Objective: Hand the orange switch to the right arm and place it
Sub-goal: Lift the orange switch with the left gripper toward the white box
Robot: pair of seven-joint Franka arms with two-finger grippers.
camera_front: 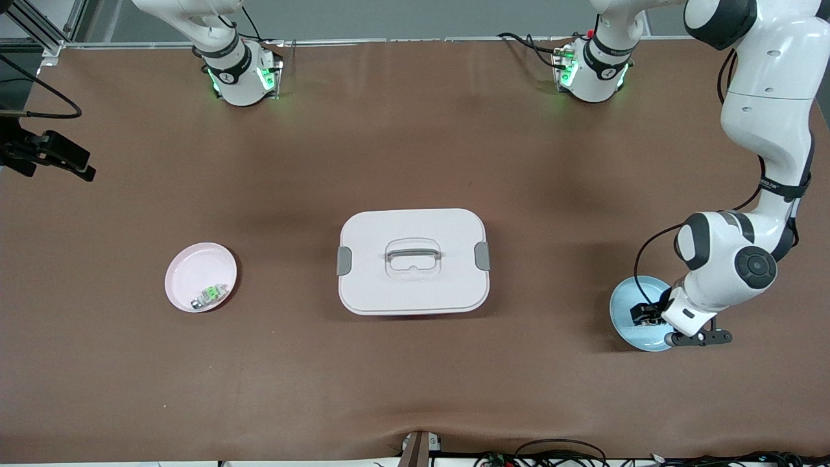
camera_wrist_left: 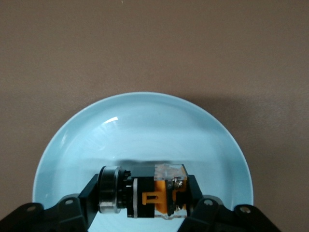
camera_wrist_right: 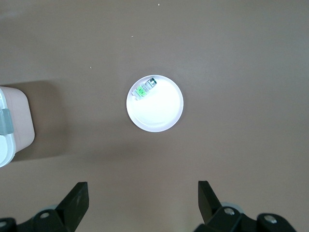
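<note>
The orange switch (camera_wrist_left: 149, 192), a stubby black part with an orange face and a silver ring, lies sideways between my left gripper's fingers (camera_wrist_left: 93, 191). My left gripper (camera_wrist_left: 144, 192) is shut on it, low over the light blue plate (camera_wrist_left: 140, 130). In the front view this gripper (camera_front: 646, 316) and the blue plate (camera_front: 624, 303) are at the left arm's end of the table. My right gripper (camera_wrist_right: 143, 193) is open and empty, high above the table near the pink plate (camera_wrist_right: 161, 111). It is at the left edge of the front view.
The pink plate (camera_front: 194, 266) holds a small green-and-silver part (camera_front: 209, 296) at the right arm's end. A white lidded box (camera_front: 413, 259) with a handle and grey clasps stands mid-table. My right gripper (camera_front: 48, 152) juts in at the table's edge.
</note>
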